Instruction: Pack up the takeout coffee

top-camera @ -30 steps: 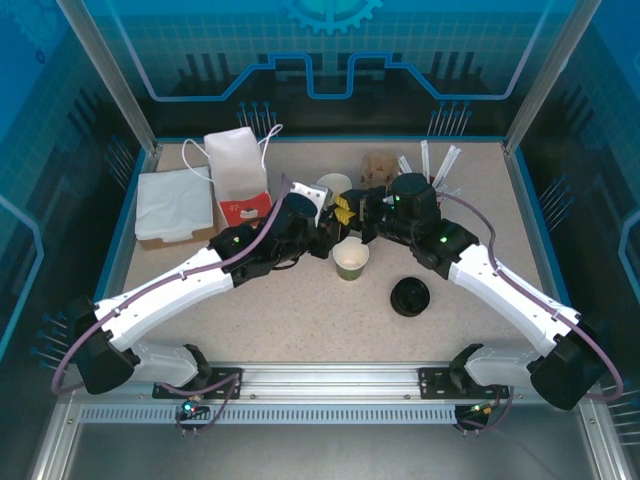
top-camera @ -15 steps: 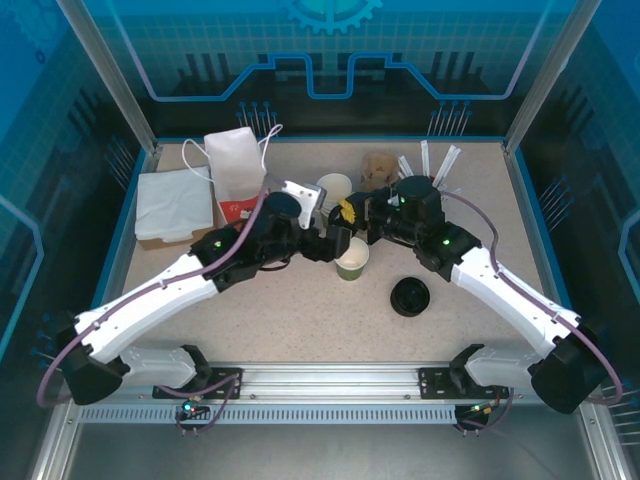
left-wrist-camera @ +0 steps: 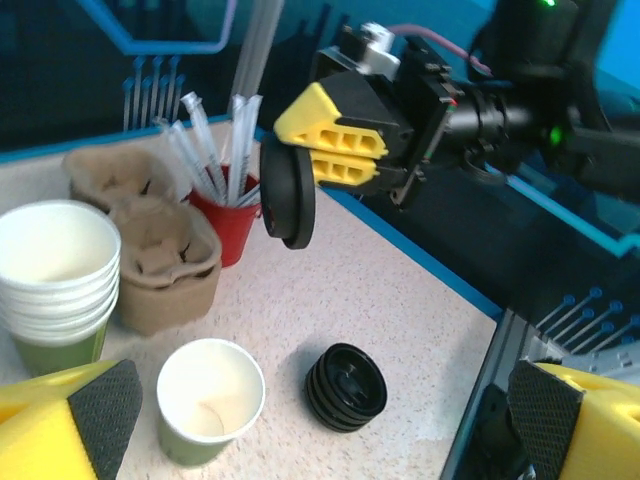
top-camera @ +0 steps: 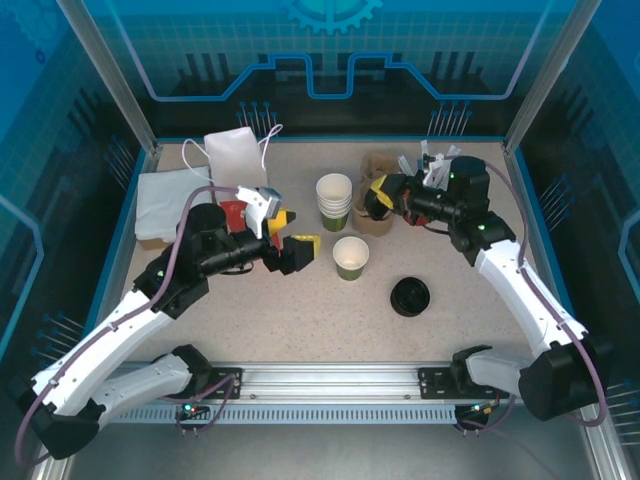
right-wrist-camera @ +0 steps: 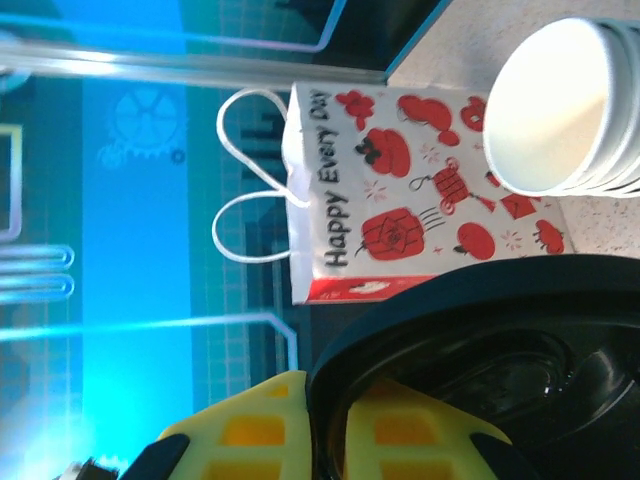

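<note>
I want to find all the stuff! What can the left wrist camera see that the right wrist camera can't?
Left wrist camera, not the right one: the lone green cup, open on top, the pile of black lids, the red cup of straws and the brown cup carriers.

Right wrist camera, not the left one: the paper bag that says Happy Every Day.

Both: the stack of cups, and the right hand pinching a black lid.

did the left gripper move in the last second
Yes. The left gripper has drawn back to the left, away from the green cup, which stayed put, and is now nearer the bag.
</note>
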Controlling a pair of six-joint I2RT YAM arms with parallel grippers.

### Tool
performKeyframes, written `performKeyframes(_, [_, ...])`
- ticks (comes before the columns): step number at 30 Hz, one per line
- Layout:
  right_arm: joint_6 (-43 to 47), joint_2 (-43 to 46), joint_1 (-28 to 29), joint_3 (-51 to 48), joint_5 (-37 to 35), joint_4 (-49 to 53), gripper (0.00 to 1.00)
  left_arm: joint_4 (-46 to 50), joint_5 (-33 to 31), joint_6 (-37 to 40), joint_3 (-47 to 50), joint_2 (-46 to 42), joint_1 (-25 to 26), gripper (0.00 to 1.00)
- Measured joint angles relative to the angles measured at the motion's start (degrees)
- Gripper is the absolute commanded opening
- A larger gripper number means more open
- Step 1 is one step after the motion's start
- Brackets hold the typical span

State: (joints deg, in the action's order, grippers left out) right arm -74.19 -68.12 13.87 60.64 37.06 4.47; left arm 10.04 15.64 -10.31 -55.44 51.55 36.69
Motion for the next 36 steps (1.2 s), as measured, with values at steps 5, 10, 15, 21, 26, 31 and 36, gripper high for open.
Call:
performKeyframes(5, [9.86, 0.17, -1.14, 5.75, 9.94, 5.20, 0.11, -7.39, 5.22, 10.34, 1.62, 2.14, 0.00, 0.99])
performKeyframes(10, [15.63, 0.83, -1.16, 8.63, 16.44, 9.35, 0.11, -13.51, 7.34, 19.65, 1.60, 5.75, 0.00, 0.99])
performKeyframes(15, [18.32, 1.18, -1.05, 9.18, 20.02, 12.57, 0.11, -18.08, 9.40, 24.55, 1.38, 10.40, 0.00, 0.99])
performKeyframes(21, [20.76, 1.95, 0.02, 9.25, 21.53, 15.45, 0.10, -19.98, 11.45, 28.04, -0.76, 13.62, 0.00, 0.99])
performKeyframes(26, [21.14, 2.14, 2.75, 9.25, 21.51, 15.45, 0.10, -21.11, 12.81, 30.05, -2.05, 14.10, 0.24, 0.99])
performKeyframes(31, [21.20, 2.12, 5.64, 10.29, 21.55, 15.43, 0.10, -21.05, 14.25, 31.80, -2.43, 15.10, 0.57, 0.99])
performKeyframes(36, [21.35, 2.12, 6.12, 11.21, 21.99, 14.97, 0.10, -20.24, 15.47, 33.48, -3.37, 16.28, 0.61, 0.95])
